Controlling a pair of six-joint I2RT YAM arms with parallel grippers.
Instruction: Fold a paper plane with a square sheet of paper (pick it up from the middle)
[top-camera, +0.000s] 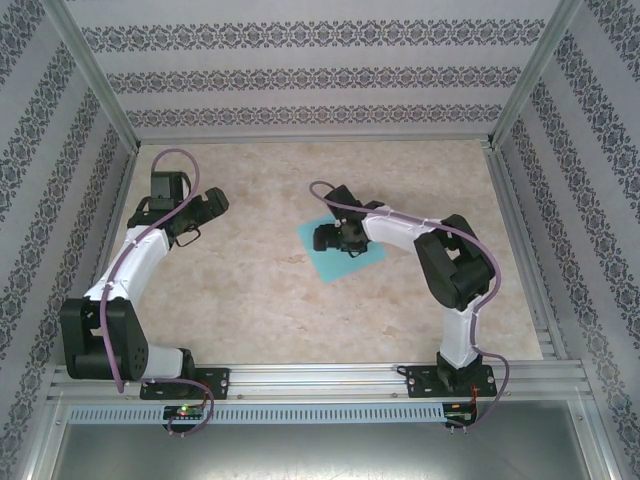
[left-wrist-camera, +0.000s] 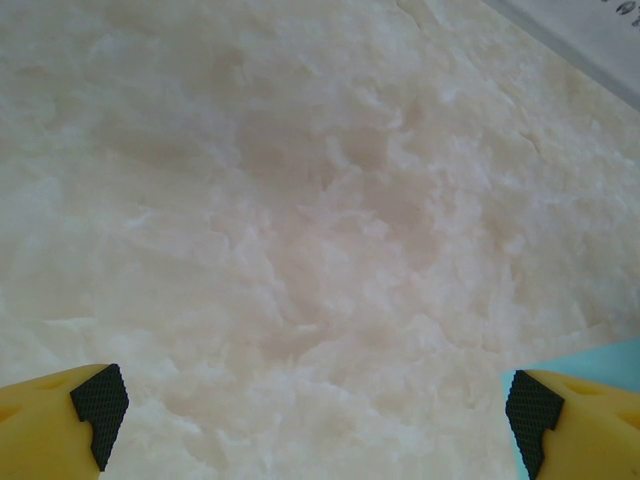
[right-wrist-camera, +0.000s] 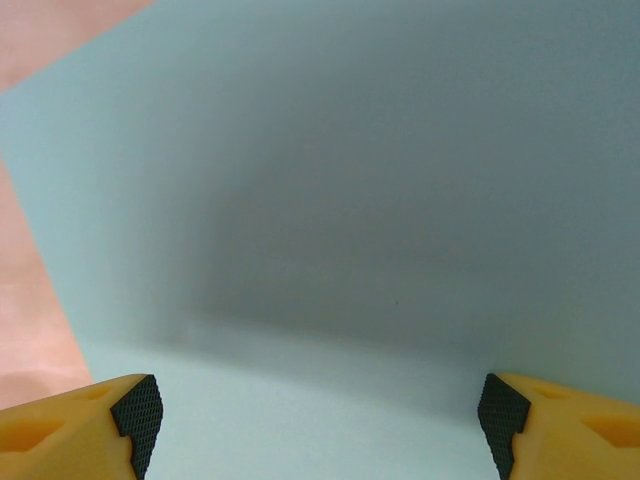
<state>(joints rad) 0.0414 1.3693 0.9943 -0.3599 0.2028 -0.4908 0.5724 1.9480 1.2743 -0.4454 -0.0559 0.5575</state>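
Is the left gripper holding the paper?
No, the left gripper hangs open above the table, and the paper lies on the table under the right gripper.

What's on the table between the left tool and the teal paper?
Nothing; top view shows bare tabletop between the left tool and the square sheet of paper.

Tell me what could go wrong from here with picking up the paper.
1. The square sheet of paper lies flat on the table; the right gripper, open over it, may slide across without pinching it.
2. Closing could crumple or drag the thin sheet.
3. The left gripper, open and off to one side, pins nothing down.
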